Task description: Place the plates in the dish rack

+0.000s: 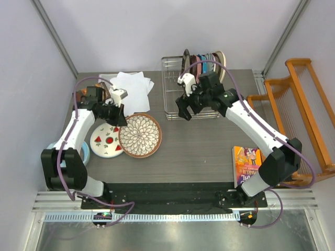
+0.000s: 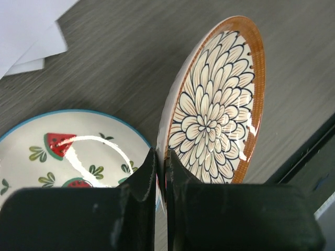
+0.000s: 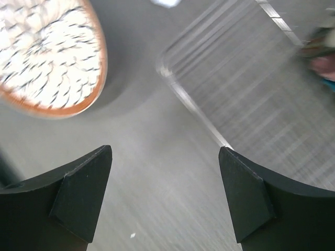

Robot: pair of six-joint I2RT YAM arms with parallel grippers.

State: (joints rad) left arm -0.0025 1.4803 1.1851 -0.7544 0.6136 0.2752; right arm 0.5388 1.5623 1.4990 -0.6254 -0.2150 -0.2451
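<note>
The brown-white petal plate (image 1: 140, 135) is gripped at its left rim by my left gripper (image 1: 121, 121); in the left wrist view the plate (image 2: 217, 112) is tilted up on edge, its rim between my shut jaws (image 2: 162, 162). The white plate with red fruit (image 1: 106, 140) lies flat under and left of it, also in the left wrist view (image 2: 68, 151). The silver wire dish rack (image 1: 191, 89) at the back holds several plates (image 1: 201, 60) upright at its far end. My right gripper (image 1: 184, 111) is open and empty, hovering at the rack's near left corner (image 3: 167, 70).
White paper sheets (image 1: 131, 89) lie behind the left arm. A blue-rimmed thing (image 1: 84, 152) sits by the left arm. A colourful book (image 1: 247, 164) lies front right. The orange wooden slatted rack (image 1: 301, 104) stands at the right edge.
</note>
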